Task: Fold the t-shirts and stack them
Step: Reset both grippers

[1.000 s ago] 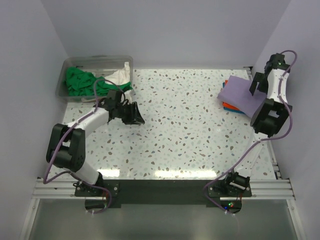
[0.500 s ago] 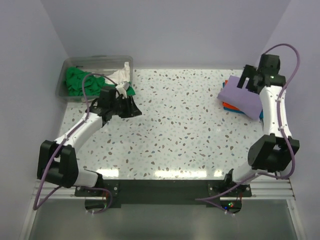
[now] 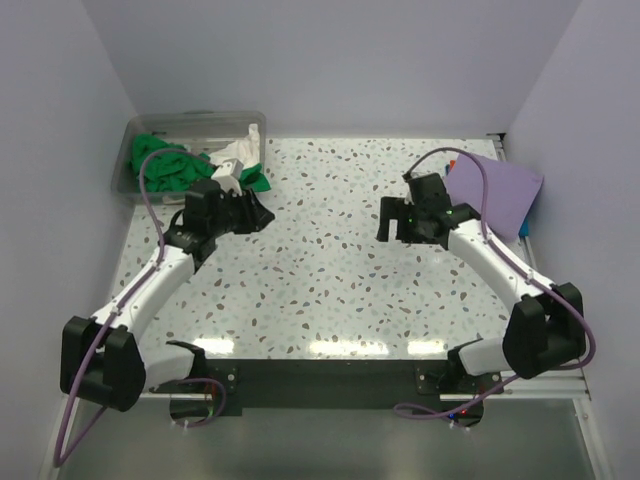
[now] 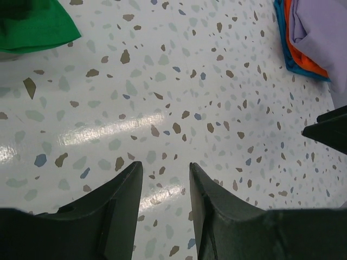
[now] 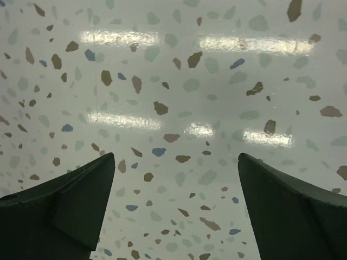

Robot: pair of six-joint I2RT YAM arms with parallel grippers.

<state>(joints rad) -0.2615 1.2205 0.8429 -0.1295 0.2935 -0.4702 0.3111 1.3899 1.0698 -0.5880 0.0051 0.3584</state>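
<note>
The green shirt (image 3: pixel 165 168) lies crumpled in the clear tub (image 3: pixel 190 122) at the far left corner. One corner of it spills over the rim onto the table, and the white shirt (image 3: pixel 236 152) is bunched beside it. At the far right, the lavender shirt (image 3: pixel 497 188) lies askew on top of the orange shirt (image 4: pixel 301 39) and the blue shirt (image 4: pixel 281 21).

Our left gripper (image 4: pixel 165 165) hovers just beside the spilled green corner, its jaws parted by a narrow gap and holding nothing. Our right gripper (image 5: pixel 176 157) hangs over bare table near the middle, its jaws spread wide and also empty.

We judge the tangle to be the main hazard. Green and white lie wound together, so a pinch may lift both, or catch so little cloth that it slips free. Cloth snagged on the rim could drag or tip the tub when pulled. With both arms reaching toward the middle, they could knock one another, and a sweep of the right arm could push the loose lavender layer off its stack.

The table (image 3: pixel 330 270) is glossy white, speckled with grey, brown and blue chips and streaked with glare, so we expect cloth to slide easily on it. Pale lilac walls (image 3: pixel 330 60) close in on three sides, and a metal rail (image 3: pixel 560 385) runs along the near edge.
</note>
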